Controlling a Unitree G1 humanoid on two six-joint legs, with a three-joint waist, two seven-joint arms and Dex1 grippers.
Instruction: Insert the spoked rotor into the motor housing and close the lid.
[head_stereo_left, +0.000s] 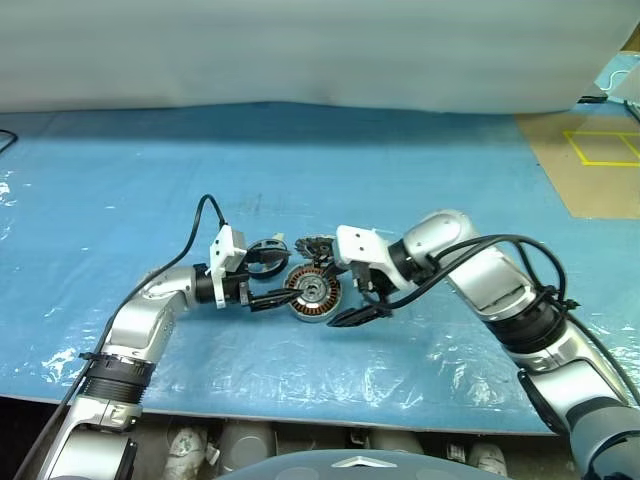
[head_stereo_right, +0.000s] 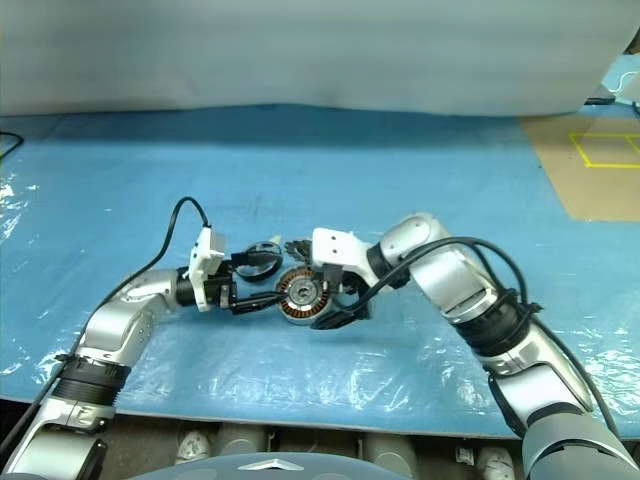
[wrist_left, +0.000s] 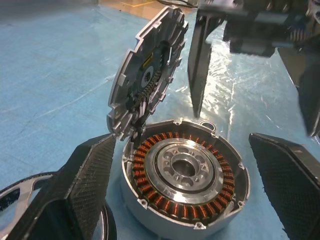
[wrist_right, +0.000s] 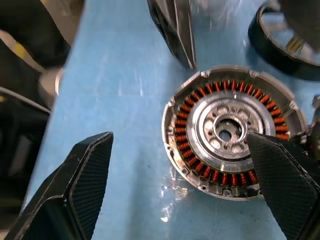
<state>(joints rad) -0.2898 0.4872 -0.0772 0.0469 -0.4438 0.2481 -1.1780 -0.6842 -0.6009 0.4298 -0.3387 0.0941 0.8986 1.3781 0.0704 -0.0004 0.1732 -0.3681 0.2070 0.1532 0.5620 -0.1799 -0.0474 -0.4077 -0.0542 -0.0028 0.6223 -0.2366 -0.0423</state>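
The motor housing (wrist_left: 185, 185) lies flat on the blue sheet, its copper windings and silver centre facing up. The lid (wrist_left: 147, 70) stands nearly on edge, resting on the housing's far rim with its dark segmented face turned toward the housing. The spoked rotor (head_stereo_left: 268, 247) lies on the sheet beside my left gripper (head_stereo_left: 285, 278). That gripper is open and level, a finger on each side of the housing's left edge, holding nothing. My right gripper (head_stereo_left: 352, 297) hangs open just right of the housing, tilted down, with nothing between its fingers (wrist_right: 75, 200).
A crinkled blue plastic sheet (head_stereo_left: 150, 180) covers the table. Brown board with yellow tape (head_stereo_left: 600, 160) lies at the far right. A pale wall (head_stereo_left: 300, 50) runs along the back. The table's front edge (head_stereo_left: 300, 410) is close below the arms.
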